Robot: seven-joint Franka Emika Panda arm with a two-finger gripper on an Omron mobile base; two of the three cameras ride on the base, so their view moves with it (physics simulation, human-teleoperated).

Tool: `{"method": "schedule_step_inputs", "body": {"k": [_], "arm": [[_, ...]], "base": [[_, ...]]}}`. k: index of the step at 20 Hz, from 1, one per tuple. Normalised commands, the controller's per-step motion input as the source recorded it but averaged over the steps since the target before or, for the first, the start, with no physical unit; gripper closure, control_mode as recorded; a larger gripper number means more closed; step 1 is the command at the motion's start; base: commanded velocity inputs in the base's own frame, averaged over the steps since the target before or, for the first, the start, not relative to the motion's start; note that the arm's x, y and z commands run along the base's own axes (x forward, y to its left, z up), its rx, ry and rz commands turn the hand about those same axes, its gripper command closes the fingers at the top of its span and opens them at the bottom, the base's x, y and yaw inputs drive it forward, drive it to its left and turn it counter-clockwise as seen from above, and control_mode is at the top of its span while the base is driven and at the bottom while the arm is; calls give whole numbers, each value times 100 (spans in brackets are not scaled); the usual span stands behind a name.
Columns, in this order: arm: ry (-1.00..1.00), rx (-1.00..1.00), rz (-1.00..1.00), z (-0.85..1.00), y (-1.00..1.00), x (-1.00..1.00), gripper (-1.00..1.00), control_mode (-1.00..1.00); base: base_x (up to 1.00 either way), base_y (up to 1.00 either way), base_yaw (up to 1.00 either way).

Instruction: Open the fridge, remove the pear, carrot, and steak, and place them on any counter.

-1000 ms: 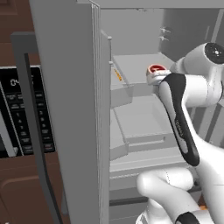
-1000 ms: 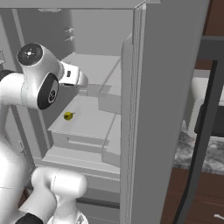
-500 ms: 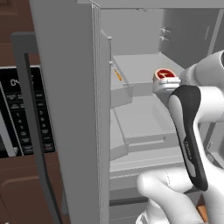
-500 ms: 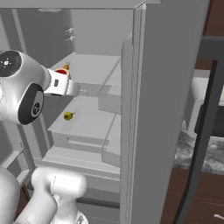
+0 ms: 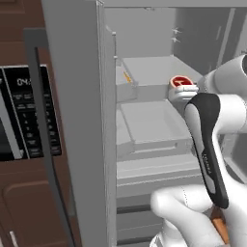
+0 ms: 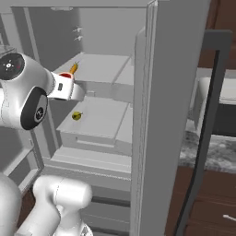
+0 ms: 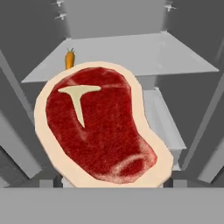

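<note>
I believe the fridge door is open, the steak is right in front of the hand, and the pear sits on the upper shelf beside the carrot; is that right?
Not quite: the pear sits on the lower shelf, as the right base view shows; the carrot lies alone on the upper shelf. The fridge door is indeed open, and the steak is right in front of the hand.

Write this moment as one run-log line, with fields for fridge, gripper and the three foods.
fridge: door open | gripper: shut on steak, in front of shelves | carrot: on upper shelf | pear: on shelf below

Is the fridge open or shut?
Open: the fridge door stands swung out, baring its shelves with the carrot and pear.
</note>
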Motion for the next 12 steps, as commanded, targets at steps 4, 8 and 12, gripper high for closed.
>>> {"method": "schedule_step_inputs", "body": {"k": [4, 8, 12], "arm": [[0, 0, 0, 0, 0, 0, 100, 100], [0, 0, 0, 0, 0, 0, 100, 100], [0, 0, 0, 0, 0, 0, 100, 100]], "base": [[-100, 0, 0], [-100, 0, 0], [-100, -11, 0]]}}
